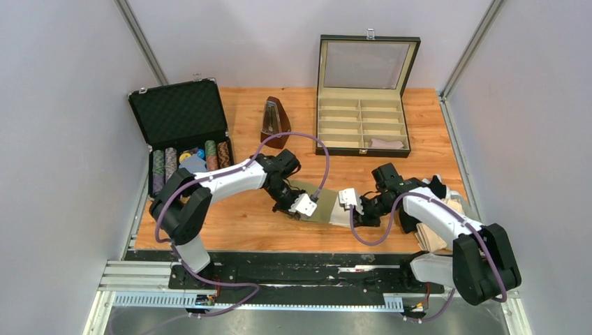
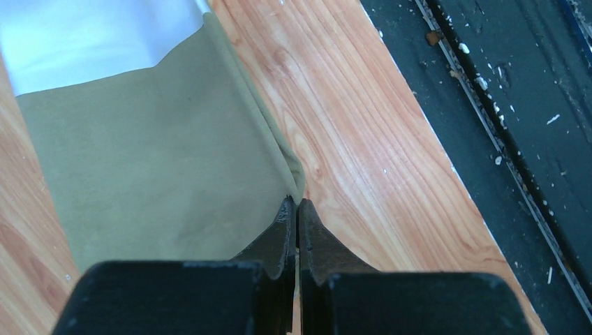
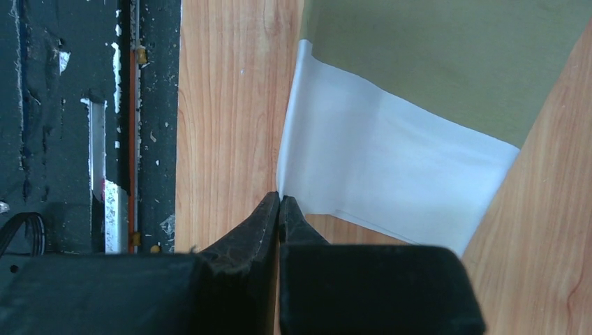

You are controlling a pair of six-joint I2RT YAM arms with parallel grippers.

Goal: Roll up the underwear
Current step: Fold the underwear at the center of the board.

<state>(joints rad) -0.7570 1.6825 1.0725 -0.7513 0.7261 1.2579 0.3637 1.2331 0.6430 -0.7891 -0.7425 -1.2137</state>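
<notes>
At mid-table, left gripper (image 2: 294, 209) and right gripper (image 3: 280, 202) seem clamped on corners of the flat olive-khaki cloth underwear (image 1: 327, 211); next, curl one end over, rolling evenly.

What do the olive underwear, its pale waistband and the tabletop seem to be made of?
The olive underwear: soft, matte woven or knit cloth, perhaps cotton; it lies limp with a stitched, folded edge. Its waistband: smoother pale fabric with a faint sheen, probably elastic. The tabletop: orange wood or wood-look laminate with visible grain and a slight gloss; which one, I cannot tell.
</notes>
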